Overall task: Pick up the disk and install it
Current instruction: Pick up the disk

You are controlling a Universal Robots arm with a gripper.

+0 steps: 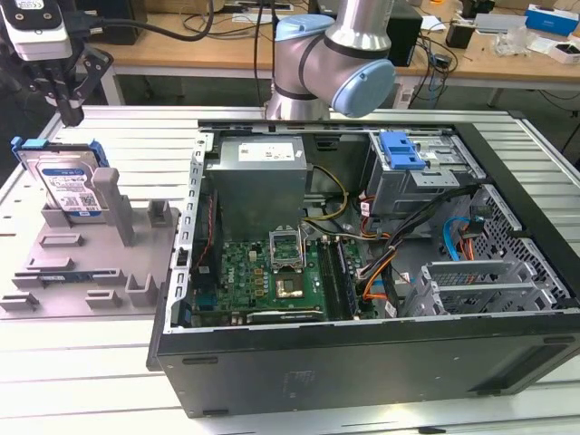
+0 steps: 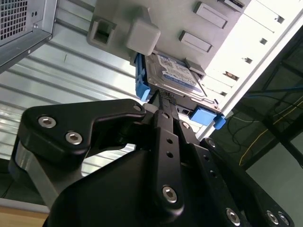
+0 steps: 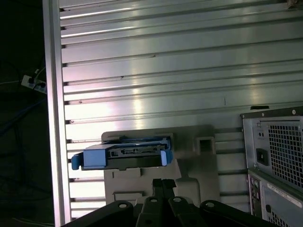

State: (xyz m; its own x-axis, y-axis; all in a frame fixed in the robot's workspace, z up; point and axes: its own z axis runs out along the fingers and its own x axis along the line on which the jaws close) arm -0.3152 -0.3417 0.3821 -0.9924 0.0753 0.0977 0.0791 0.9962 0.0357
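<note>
Exterior view: disk (image 1: 65, 181) stands on edge, tilted, in a slot of the grey rack (image 1: 100, 263) at the exterior view's left. Its lower part is hidden behind the rack's posts. It has a silver metal body, a white-and-blue label and a blue plastic rail round the rim.

First wrist view gets the disk (image 3: 120, 158) end-on, so just the blue rail and a thin dark edge. Second wrist view has the disk (image 2: 177, 78) partly covered by a grey rack block and by the black fingers (image 2: 163, 137).

Gripper (image 1: 71, 116) hangs just above the disk, not touching it, and its body is cut off at the frame edge. In both wrist views the jaws look closed tip to tip, nothing between them; see gripper (image 3: 163, 182).

The rack is matte moulded plastic and sits on a table (image 1: 136, 136) of ribbed aluminium slats.

Case (image 1: 362, 362) is a black tower on its side with the side panel off, beside the rack on the exterior view's right. Inside:
- green motherboard (image 1: 263, 272)
- grey sheet-metal PSU (image 1: 263, 168)
- metal cage (image 1: 426, 181) with a ribbed blue latch (image 1: 401, 149)
- tangled cables (image 1: 381, 254), routing hard to follow

Arm (image 1: 335, 63) is a grey tube with pale blue joint caps, with its upper part out of frame.
</note>
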